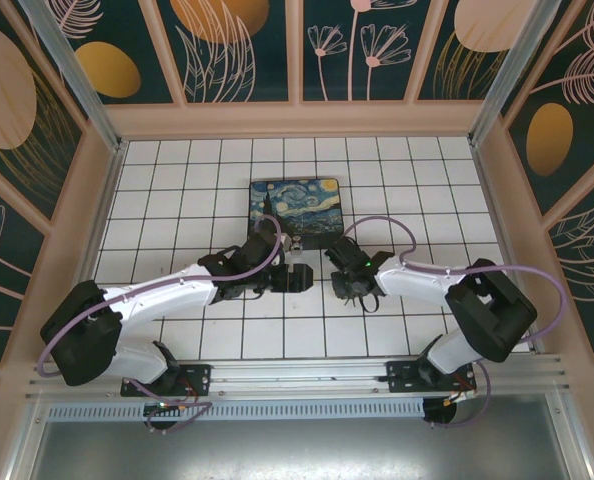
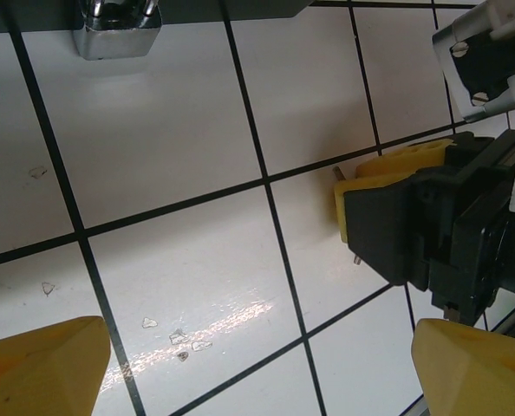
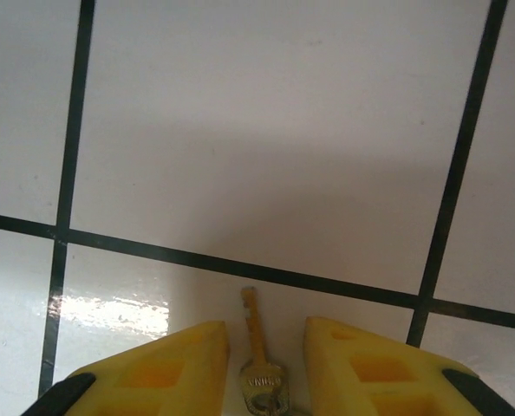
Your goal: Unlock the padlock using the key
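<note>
Two arms are folded in toward the middle of the table (image 1: 177, 180), elbows pushed out to the sides and wrists nearly meeting just in front of the starry-night box (image 1: 295, 205). The left tool (image 2: 257, 373) is spread wide with nothing in it, held up above the tiles. The right tool (image 3: 266, 334) is down close to the tiles, mostly closed. The key (image 3: 259, 368) sits right between its yellow fingers (image 3: 153, 373) with the blade pointing away from the wrist. There's a sliver of gap on each side of the key's head, so I honestly can't tell if it's actually pinched. The head has stamped lettering, too small for me to read. The top cam gives you the arm layout and the painted lid. The left wrist cam gives you the padlock (image 2: 119, 35), a shiny chrome body at the top edge against something dark, with the right tool off to one side.
</note>
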